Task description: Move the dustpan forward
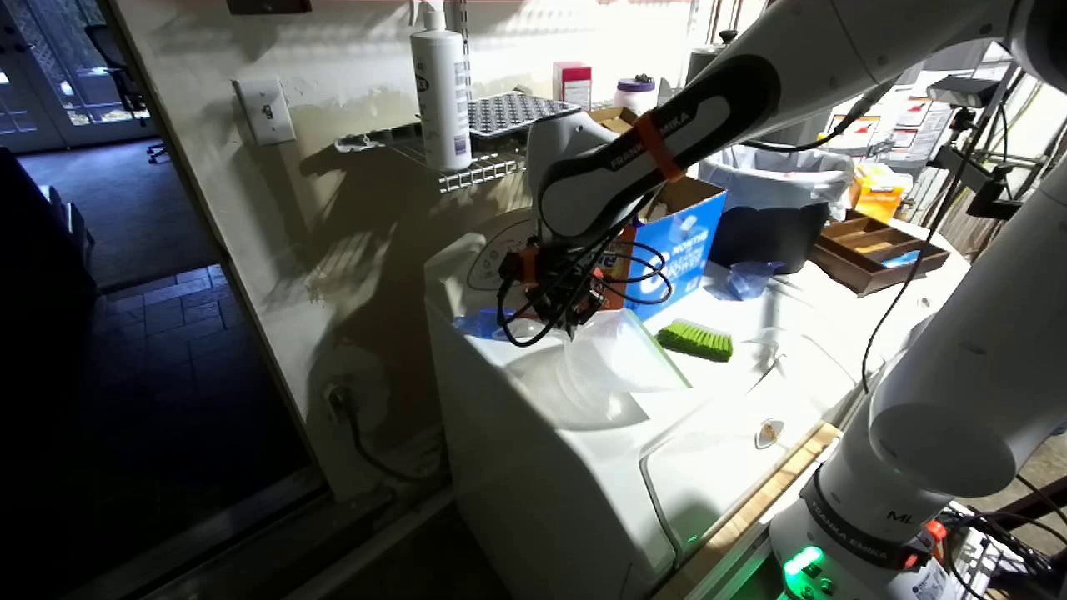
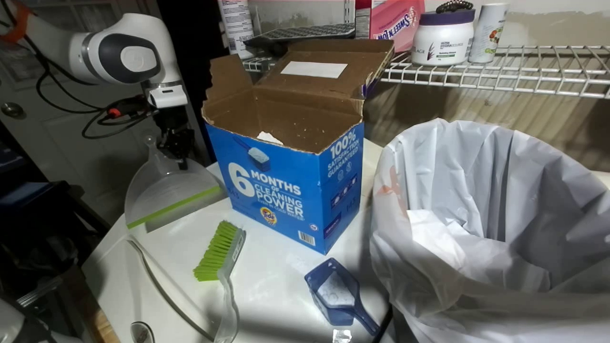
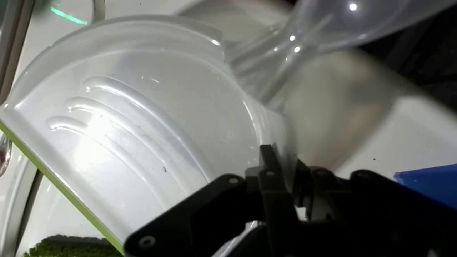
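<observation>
The dustpan is a clear plastic half-round pan with a green front lip. It shows in both exterior views (image 1: 621, 358) (image 2: 167, 190) and fills the left of the wrist view (image 3: 160, 107). My gripper (image 1: 571, 327) is shut on its rear wall, beside the handle. It also shows at the pan in an exterior view (image 2: 182, 163) and in the wrist view (image 3: 284, 159), with one finger on each side of the wall. The pan is tilted, and its lip looks slightly above the white machine top (image 2: 276, 295). The clear handle points away from the lip.
A green-bristled brush (image 1: 696, 340) (image 2: 219, 252) lies in front of the lip. The open orange-and-blue carton (image 1: 679, 258) (image 2: 276, 186) stands beside the pan. A small blue scoop (image 2: 336, 290), a lined bin (image 2: 429, 171) and a wooden tray (image 1: 875, 254) are farther off.
</observation>
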Robot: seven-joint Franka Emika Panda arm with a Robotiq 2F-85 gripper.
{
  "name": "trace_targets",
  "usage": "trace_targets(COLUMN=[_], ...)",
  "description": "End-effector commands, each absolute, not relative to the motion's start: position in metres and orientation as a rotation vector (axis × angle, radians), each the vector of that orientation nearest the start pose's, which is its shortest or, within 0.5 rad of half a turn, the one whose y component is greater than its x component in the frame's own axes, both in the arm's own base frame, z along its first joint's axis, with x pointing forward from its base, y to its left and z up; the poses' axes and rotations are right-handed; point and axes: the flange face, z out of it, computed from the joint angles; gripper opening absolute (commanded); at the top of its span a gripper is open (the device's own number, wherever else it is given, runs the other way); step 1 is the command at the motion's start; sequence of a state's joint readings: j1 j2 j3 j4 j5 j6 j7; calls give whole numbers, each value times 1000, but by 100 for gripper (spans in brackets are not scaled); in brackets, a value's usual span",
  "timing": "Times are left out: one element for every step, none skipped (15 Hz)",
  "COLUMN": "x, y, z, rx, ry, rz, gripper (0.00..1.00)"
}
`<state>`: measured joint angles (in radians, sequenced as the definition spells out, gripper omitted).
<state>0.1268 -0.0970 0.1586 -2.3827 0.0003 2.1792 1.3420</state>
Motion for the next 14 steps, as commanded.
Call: trace_targets(x=[446, 447, 447, 447, 447, 448, 448, 448, 448, 448, 448, 449, 449, 448], y=[137, 137, 137, 137, 137, 137, 138, 138, 138, 140, 141, 144, 148, 143], z=[371, 375, 378, 382, 386, 391, 395, 401, 404, 409, 412, 415, 417, 406], rx=[-2683, -2644, -2606, -2573, -2540, -2508, -2467, -2414, -2370, -2324, -2290, -2273, -2299, -2322], ry=[1704, 1735, 1784, 1826, 1885, 1937, 1993, 2064, 2119, 2177, 2223, 2257, 2254, 2194], rz=[144, 141, 128, 117, 91, 65, 39, -2, -23, -56, -84, -108, -110, -68], gripper=[2, 2, 2, 2, 2, 2, 2, 2, 2, 2, 2, 2, 2, 7])
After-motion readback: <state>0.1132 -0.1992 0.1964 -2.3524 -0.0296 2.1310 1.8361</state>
